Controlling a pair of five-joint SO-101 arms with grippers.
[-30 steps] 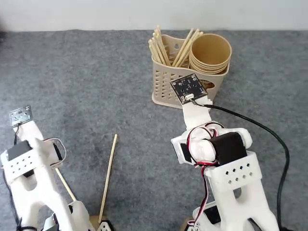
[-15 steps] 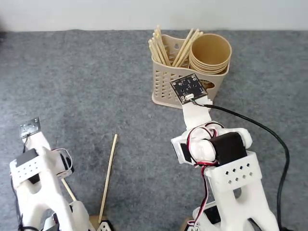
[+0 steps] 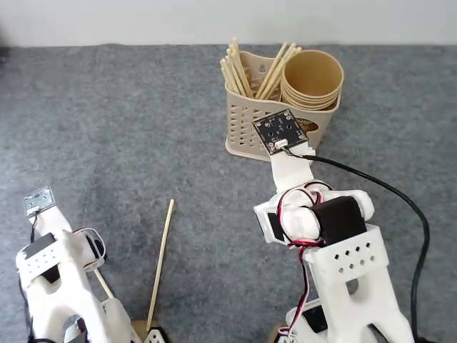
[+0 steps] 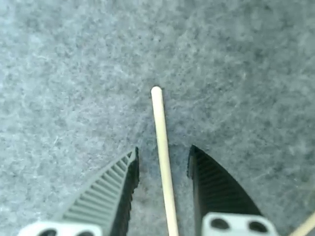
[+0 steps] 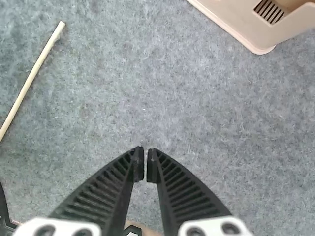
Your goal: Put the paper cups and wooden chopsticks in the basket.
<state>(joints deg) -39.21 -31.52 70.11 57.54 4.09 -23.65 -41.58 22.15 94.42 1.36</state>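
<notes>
A beige basket at the back holds several wooden chopsticks and stacked paper cups. Two loose chopsticks lie on the grey carpet at the front left: one in the open, the other partly under the left arm. In the left wrist view that chopstick lies between the fingers of my open left gripper, its tip just past the fingertips. My right gripper is shut on nothing, well above bare carpet, with the free chopstick off to one side and the basket's corner ahead.
The right arm stands in front of the basket, its black cable trailing to the right. A second chopstick's end shows at the edge of the left wrist view. Open carpet lies to the left of the basket.
The left arm has drawn back toward the table's front edge and settled lower over the chopstick. The right arm has not moved.
</notes>
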